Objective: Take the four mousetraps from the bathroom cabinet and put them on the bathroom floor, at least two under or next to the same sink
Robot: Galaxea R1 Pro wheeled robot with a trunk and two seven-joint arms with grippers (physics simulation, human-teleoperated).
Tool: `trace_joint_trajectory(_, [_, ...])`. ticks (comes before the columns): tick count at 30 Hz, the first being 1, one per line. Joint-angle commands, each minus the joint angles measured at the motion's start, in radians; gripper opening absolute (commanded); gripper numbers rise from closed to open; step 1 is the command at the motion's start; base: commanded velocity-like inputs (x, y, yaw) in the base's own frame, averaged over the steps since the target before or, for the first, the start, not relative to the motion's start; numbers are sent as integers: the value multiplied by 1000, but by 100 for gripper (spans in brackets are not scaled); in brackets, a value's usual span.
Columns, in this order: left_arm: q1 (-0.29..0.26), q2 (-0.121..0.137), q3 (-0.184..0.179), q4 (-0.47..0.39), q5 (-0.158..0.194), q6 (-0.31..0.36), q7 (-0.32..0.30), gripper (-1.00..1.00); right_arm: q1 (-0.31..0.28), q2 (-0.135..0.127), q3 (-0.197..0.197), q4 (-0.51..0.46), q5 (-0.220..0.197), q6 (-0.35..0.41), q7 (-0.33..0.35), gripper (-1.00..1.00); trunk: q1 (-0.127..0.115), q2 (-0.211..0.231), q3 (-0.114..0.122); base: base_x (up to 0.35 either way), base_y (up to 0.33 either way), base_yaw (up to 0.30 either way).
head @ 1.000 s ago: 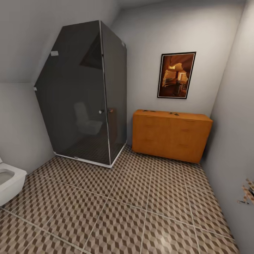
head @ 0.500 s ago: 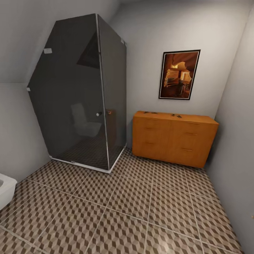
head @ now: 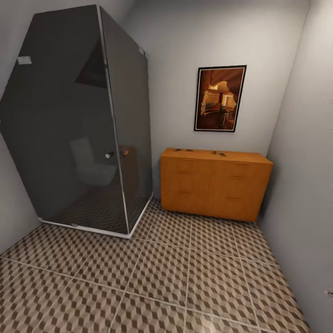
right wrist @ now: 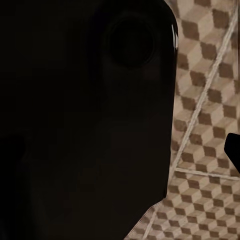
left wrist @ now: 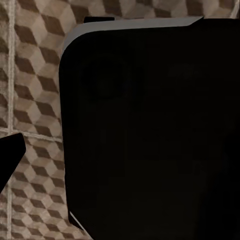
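The orange-brown cabinet (head: 215,187) stands against the far wall, right of centre in the head view. On its top lie small dark mousetraps, two near the left end (head: 187,150) and two near the middle (head: 218,153). The cube-patterned bathroom floor (head: 185,268) stretches from me to the cabinet. In both wrist views a black part of my own body covers most of the picture, with floor tiles (left wrist: 30,100) (right wrist: 210,100) beside it. A dark tip shows at one edge of each wrist view, and the jaws' state cannot be read.
A dark glass shower enclosure (head: 78,125) takes up the left side, its corner reaching close to the cabinet. A framed picture (head: 219,98) hangs above the cabinet. A grey wall (head: 300,185) closes the right side. Open tiles lie between me and the cabinet.
The head camera has moved forward and turned. The toilet has slipped out at the left edge, the shower looms larger, and the cabinet sits a little further left.
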Motion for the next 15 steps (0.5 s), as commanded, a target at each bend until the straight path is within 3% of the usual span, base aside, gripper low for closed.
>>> trace_joint_trajectory(1, [0,0,1,0,1,-1,0,100,0,0,-1,0,0,-1,-1,100,1,0,0,323,0,-234])
trace_joint_trajectory(8, [0,-1,1,0,1,-1,0,100,0,0,-1,0,1,-1,-1,100,1,0,3,323,0,-227])
trace_joint_trajectory(15, [0,-1,0,0,1,-1,0,100,0,0,-1,0,2,0,-2,100,1,0,4,323,0,-82])
